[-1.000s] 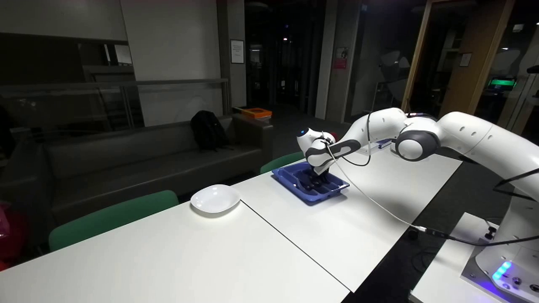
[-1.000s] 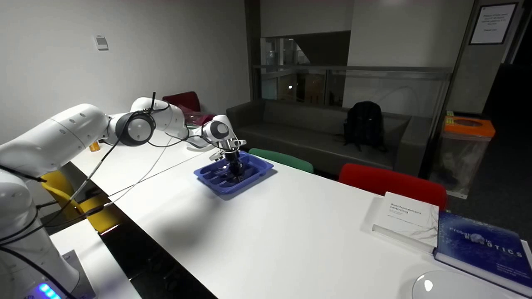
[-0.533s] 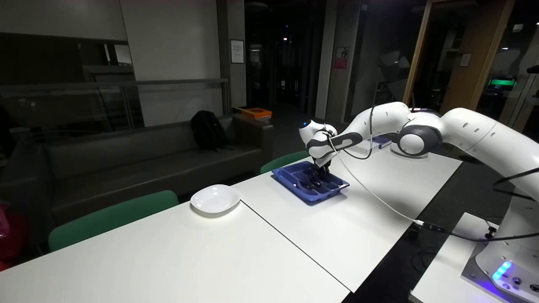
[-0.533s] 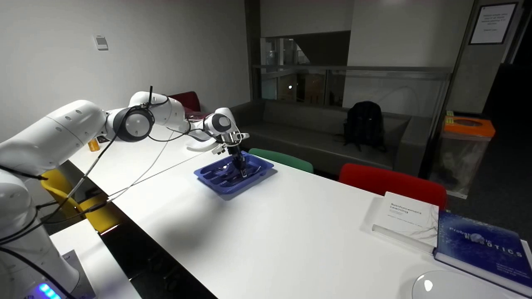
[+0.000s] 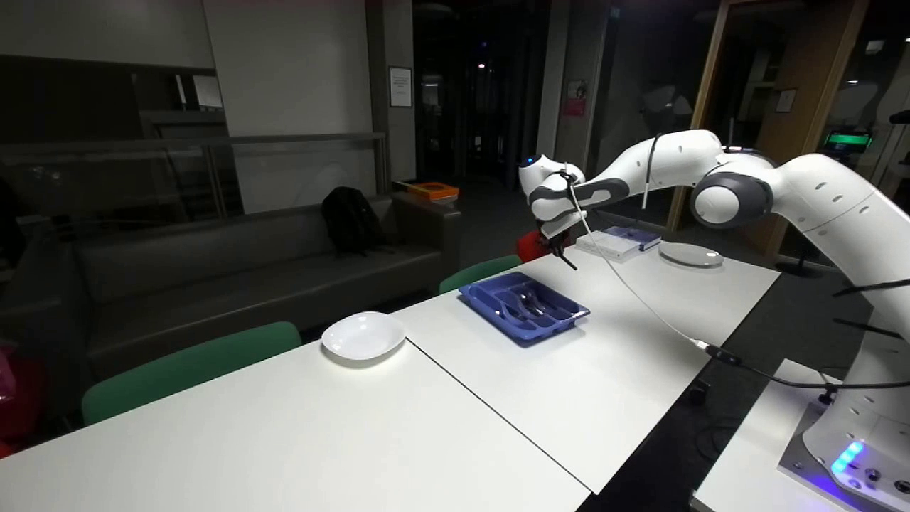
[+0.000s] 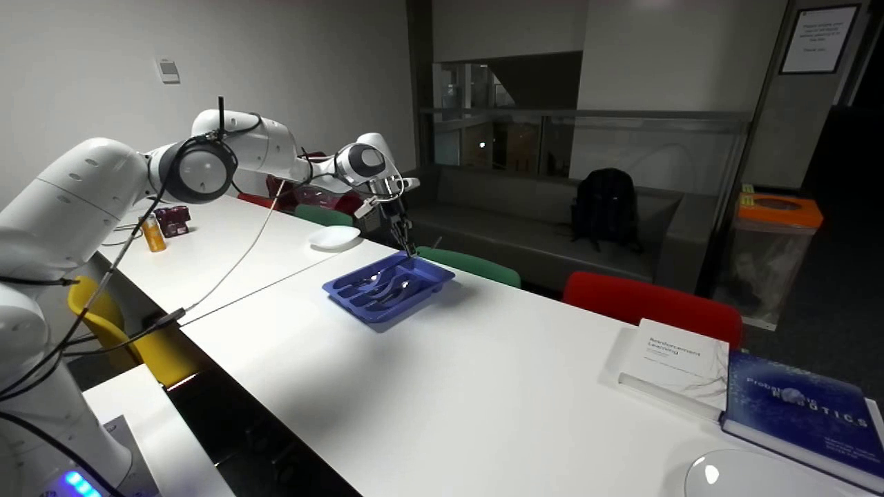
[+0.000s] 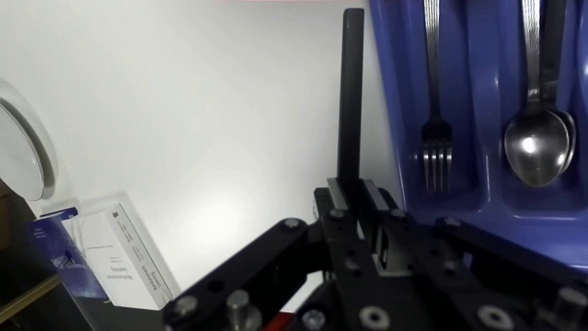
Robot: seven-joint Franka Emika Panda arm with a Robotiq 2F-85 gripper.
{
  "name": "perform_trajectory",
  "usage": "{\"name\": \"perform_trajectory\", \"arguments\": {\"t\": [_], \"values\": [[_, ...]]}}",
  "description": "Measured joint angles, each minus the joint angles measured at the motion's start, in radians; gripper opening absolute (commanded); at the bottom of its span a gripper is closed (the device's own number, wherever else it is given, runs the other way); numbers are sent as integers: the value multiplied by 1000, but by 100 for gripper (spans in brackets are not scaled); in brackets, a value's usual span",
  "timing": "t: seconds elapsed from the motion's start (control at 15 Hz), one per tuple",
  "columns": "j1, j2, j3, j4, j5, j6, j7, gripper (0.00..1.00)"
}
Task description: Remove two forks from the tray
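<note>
The blue tray (image 5: 527, 334) lies on the white table in both exterior views (image 6: 364, 315) and at the right of the wrist view (image 7: 546, 234). A metal fork (image 7: 433, 82) lies in its left compartment there. My gripper (image 7: 356, 195) is shut on a long dark utensil (image 7: 351, 92). Only its straight bar shows in the wrist view; its head is hidden, so I cannot tell whether it is a fork. In both exterior views the gripper (image 5: 557, 245) (image 6: 407, 245) holds it raised, near the tray's far edge. The utensil also shows there (image 5: 566, 262) (image 6: 437, 241).
Spoons (image 7: 536, 147) lie in the tray beside the fork. A white plate (image 5: 364, 337) is on the table. A white book (image 6: 677, 366), a blue book (image 6: 804, 411) and a pale plate (image 5: 689, 254) are further along. Green (image 6: 476, 266) and red (image 6: 656, 304) chairs stand at the edge.
My gripper has risen from inside the tray with the dark utensil in it and moved toward the tray's far edge. The tray has stayed in place.
</note>
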Motion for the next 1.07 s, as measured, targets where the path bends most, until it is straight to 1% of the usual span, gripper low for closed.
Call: {"name": "perform_trajectory", "arguments": {"t": [0.2,0.47,0.6,0.87,1.07], "values": [[-21,-63,23,-99,1,38,-143,3],[-54,-114,64,-261,1,146,-314,3],[-81,-134,89,-346,11,209,-396,3],[-156,-183,134,-515,101,331,-520,3],[-207,-243,152,-644,173,391,-579,3]]}}
